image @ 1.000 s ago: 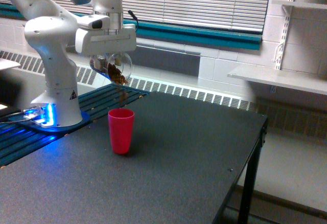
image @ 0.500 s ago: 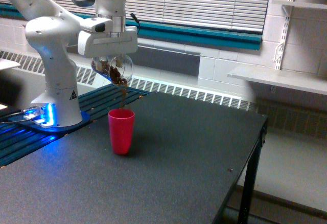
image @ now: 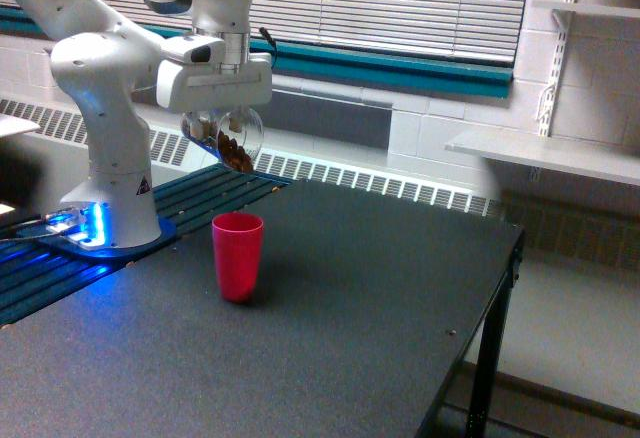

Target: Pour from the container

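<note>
The clear container [image: 226, 136] hangs tilted on its side above the table, brown granular bits gathered at its lower lip. My gripper [image: 215, 118] is shut on it, just under the white hand. Directly below and slightly to the exterior view's right stands an upright red cup [image: 237, 256] on the dark table [image: 350, 338]. No stream of bits shows between the container and the red cup at this moment.
The arm's white base [image: 110, 158] stands on a blue-lit plate at the exterior view's left. A radiator grille and blinds run along the back wall. The table's edge [image: 505, 258] drops off at the right, beyond it a white shelf [image: 550, 153].
A stream of brown bits was falling from the container into the red cup; it has stopped. The gripper and container have shifted slightly right.
</note>
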